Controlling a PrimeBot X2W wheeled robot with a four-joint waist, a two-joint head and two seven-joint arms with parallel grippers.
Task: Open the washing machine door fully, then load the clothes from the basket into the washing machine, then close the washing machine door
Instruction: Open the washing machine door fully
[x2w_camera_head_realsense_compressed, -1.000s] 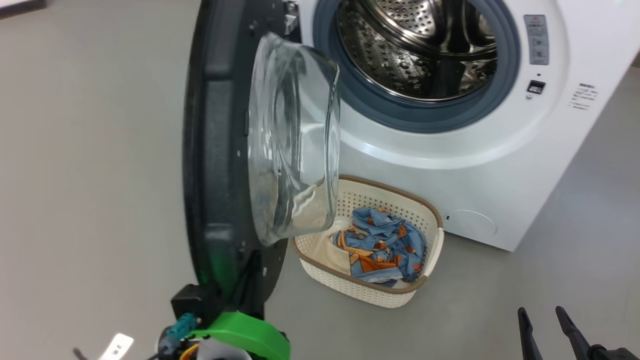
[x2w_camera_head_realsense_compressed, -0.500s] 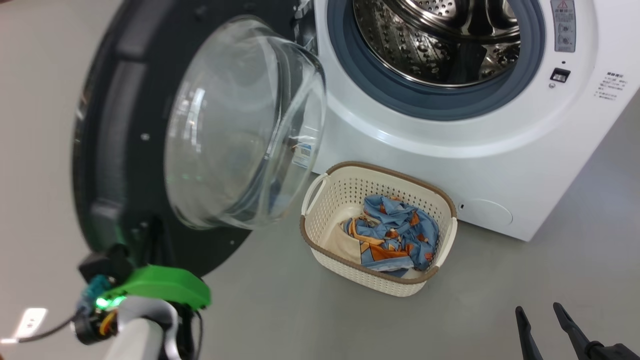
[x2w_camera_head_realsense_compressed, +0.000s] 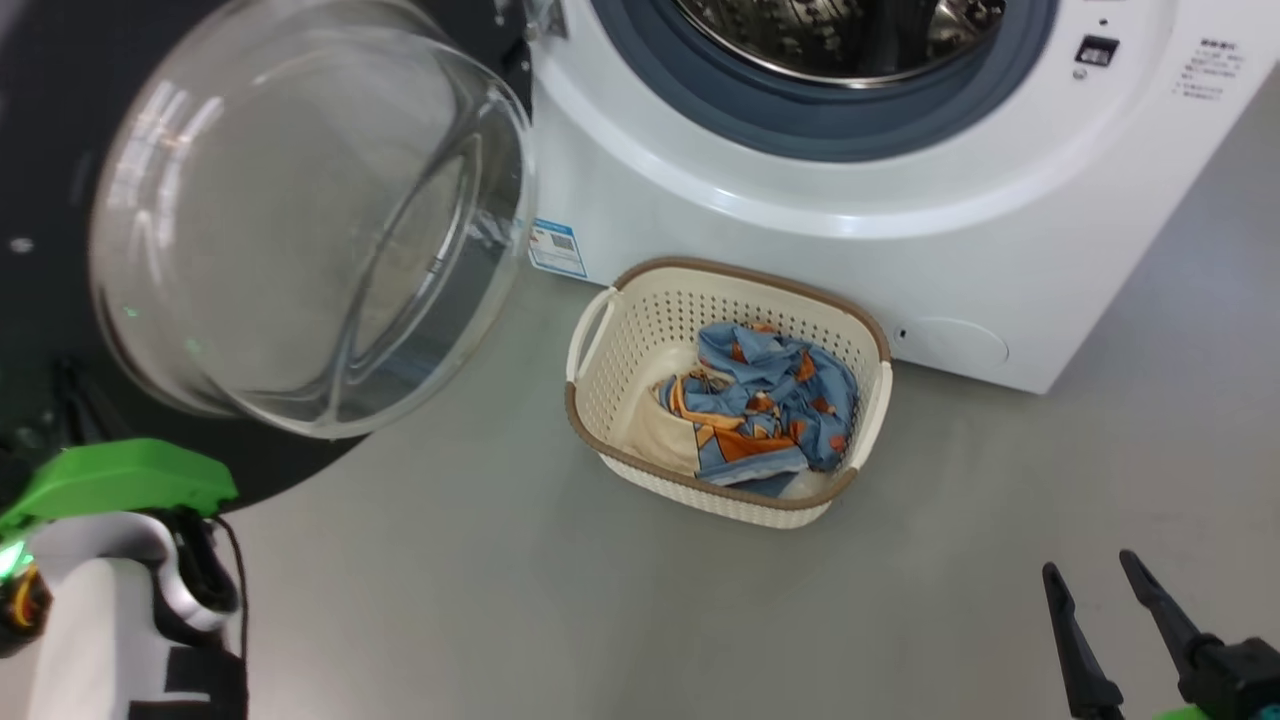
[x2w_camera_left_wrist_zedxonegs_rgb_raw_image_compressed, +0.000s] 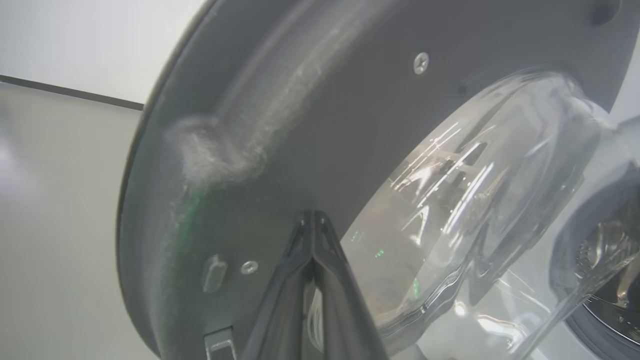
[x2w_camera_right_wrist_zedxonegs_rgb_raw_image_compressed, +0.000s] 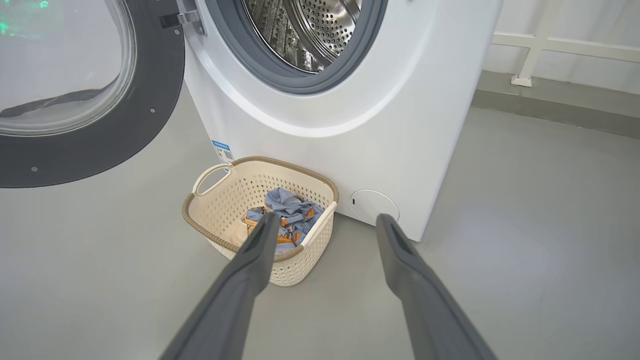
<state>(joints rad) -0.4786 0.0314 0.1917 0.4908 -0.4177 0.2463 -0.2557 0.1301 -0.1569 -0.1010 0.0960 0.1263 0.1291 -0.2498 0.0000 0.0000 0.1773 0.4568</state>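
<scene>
- Big white boxy front-loader washing machine (x2w_camera_head_realsense_compressed: 800, 240) fills the top of the head view. Its perforated steel drum (x2w_camera_head_realsense_compressed: 830, 35) is exposed, and I see nothing inside it.
- The large round washing machine door (x2w_camera_head_realsense_compressed: 290, 230), glossy black rim w/ a bulging clear glass bowl, stands out to the robot's left, clear of the opening. It looks near full swing, but I can't tell if the hinge is at its stop.
- The small cream perforated plastic basket (x2w_camera_head_realsense_compressed: 645, 335) w/ a brown woven-look rim sits on the grey floor (x2w_camera_head_realsense_compressed: 500, 600), just in front of the machine and below the opening.
- The clothes (x2w_camera_head_realsense_compressed: 765, 400), blue fabric w/ orange pattern plus a cream-white piece, lie bunched inside the basket.
- Left gripper (x2w_camera_left_wrist_zedxonegs_rgb_raw_image_compressed: 313, 220): fingers pressed together, holding nothing. The tips are at the door's inner black face, btwn the outer edge and the glass, and appear to touch it.
  - You're on the open-door step, I'd judge.
  - Push slow, following the hinge arc.
  - Hold the tips on the plastic, not the glass.
  - Don't let them slip off the edge, and quit pushing once the door resists.
- Right gripper (x2w_camera_head_realsense_compressed: 1090, 563): fingers spread wide, empty, low right, well apart from the basket. Leave it parked till the door's done, then go for the clothes.
</scene>
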